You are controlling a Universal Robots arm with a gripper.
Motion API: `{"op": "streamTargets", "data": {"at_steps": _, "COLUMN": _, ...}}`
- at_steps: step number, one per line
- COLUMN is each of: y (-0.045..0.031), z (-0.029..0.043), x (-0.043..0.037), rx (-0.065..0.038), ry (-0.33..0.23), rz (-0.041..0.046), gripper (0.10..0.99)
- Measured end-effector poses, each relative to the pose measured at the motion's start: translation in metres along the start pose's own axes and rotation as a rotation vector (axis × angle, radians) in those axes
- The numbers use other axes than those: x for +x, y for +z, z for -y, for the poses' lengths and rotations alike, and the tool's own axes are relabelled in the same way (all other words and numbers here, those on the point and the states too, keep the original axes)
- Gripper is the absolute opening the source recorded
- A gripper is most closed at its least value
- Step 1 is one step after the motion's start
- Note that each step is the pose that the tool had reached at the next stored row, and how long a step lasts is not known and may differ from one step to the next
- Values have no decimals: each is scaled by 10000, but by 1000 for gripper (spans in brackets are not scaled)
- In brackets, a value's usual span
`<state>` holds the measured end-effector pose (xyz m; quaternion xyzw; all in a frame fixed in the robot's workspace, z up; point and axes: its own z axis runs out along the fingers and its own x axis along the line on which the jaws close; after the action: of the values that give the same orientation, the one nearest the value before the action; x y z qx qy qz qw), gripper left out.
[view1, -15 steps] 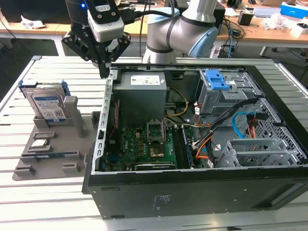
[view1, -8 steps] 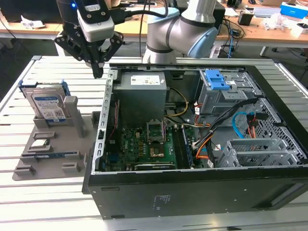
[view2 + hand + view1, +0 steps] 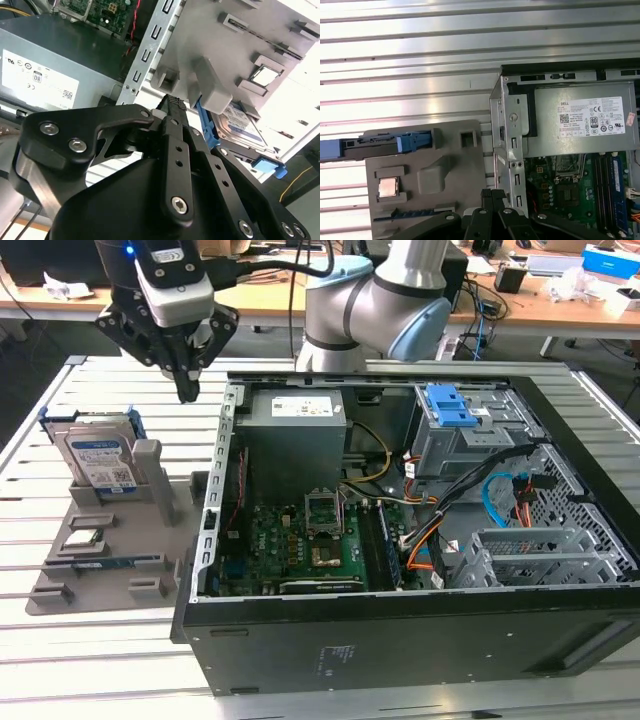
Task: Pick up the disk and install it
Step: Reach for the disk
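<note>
**1 flat silver metal disk (image 3: 100,455) in a grey plastic holder (image 3: 150,530)**

The disk has a white-and-blue label and a blue plastic frame. It stands tilted, at the exterior view's left of the black computer case (image 3: 400,650).

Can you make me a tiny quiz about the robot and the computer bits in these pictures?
1. True or false: the gripper is holding the disk.
2. Where is the disk? A) inside the computer B) standing in the grey holder C) on a chair
3. Fill in: the carrier round the disk is coloured ___.
Key: 1 false, the gripper is shut on nothing; 2 B; 3 blue.
</note>
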<state>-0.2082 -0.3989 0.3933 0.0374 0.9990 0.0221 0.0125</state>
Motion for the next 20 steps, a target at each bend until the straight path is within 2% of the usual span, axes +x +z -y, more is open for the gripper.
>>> {"op": "streamTargets", "data": {"at_steps": 13, "y": -6, "z": 17, "x": 233, "rx": 0, "ry": 1, "rz": 0, "gripper": 106}}
{"op": "streamTargets", "data": {"at_steps": 20, "y": -10, "z": 29, "x": 388, "rx": 0, "ry": 1, "rz": 0, "gripper": 106}}
